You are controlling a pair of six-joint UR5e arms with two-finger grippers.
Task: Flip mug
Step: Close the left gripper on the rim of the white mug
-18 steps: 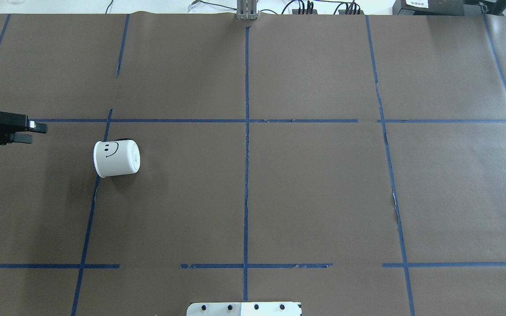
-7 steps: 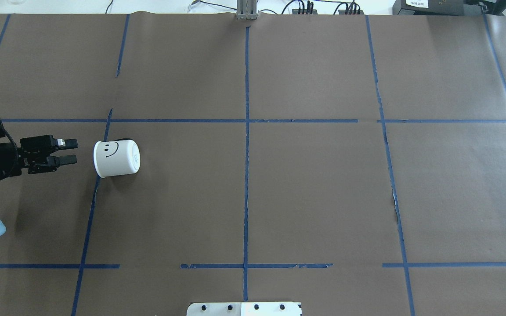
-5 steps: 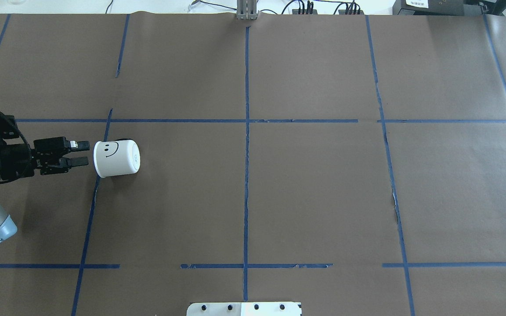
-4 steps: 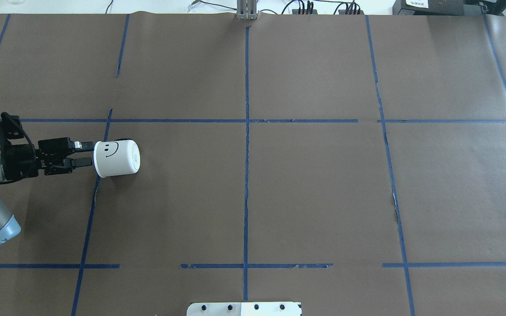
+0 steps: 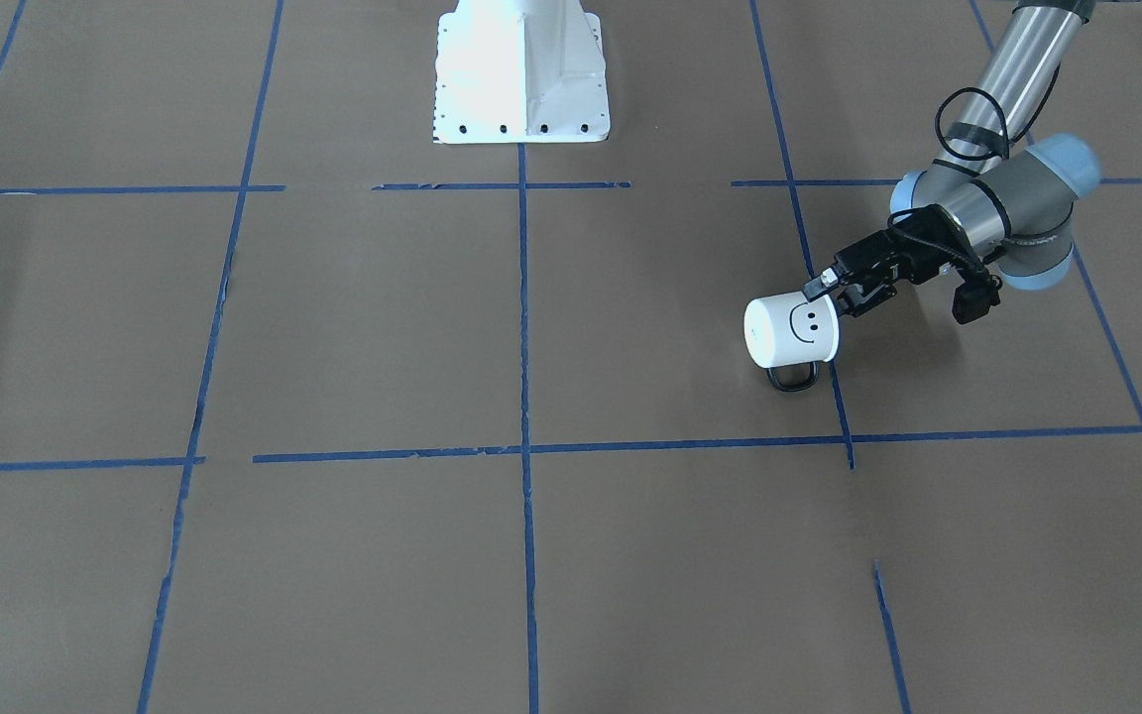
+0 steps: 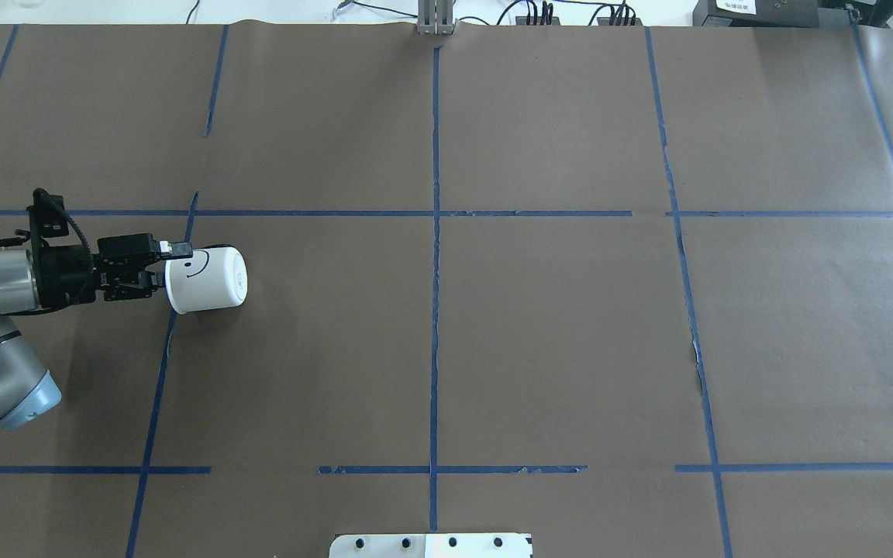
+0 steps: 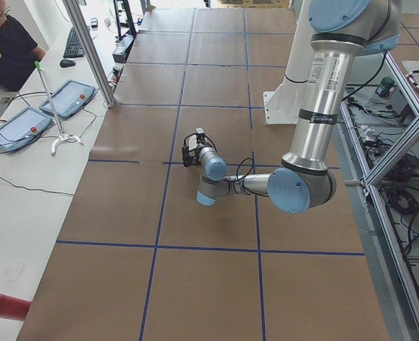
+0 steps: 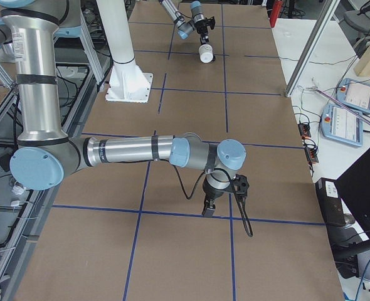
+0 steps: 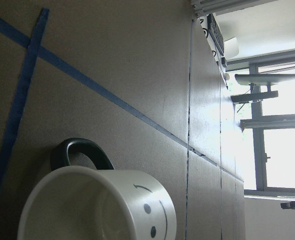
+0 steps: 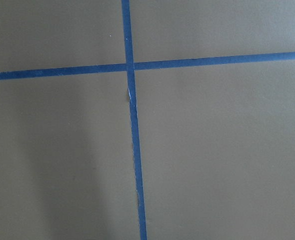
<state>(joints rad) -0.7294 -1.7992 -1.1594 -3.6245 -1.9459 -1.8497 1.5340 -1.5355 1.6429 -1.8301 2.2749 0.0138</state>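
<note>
From across the tabletop (image 5: 630, 575) you see the mug (image 5: 791, 330) lying on its side by a line of blue tape (image 5: 521, 297), its black handle (image 5: 793, 377) flat against the brown surface on the side away from the robot and its smiley face (image 5: 807, 325) turned upward. The left tool (image 5: 832, 295) is at the mug's mouth end with its fingers apart, one finger (image 5: 819, 289) lying over the top of the wall near the rim. You cannot tell here whether it presses on the wall. From overhead, the mug (image 6: 210, 280) lies in the left half of the tabletop (image 6: 555, 341) with its mouth toward the left tool (image 6: 171, 265), whose upper finger (image 6: 181, 250) reaches past the rim while the lower one is hidden at the mouth. From the robot's left end, the left tool (image 7: 190, 149) points away from you along the tabletop and covers the mug. From the robot's right end, the mug (image 8: 205, 55) is small and far, just beside the left tool (image 8: 204, 37). The right tool (image 8: 208, 210) hangs close over the tabletop, well apart from the mug, and you cannot tell whether it is apart or together. The left wrist camera looks into the mug's cream inside (image 9: 82, 210), with the handle (image 9: 80, 152) behind it. The right wrist camera shows only crossing tape (image 10: 129, 66).
</note>
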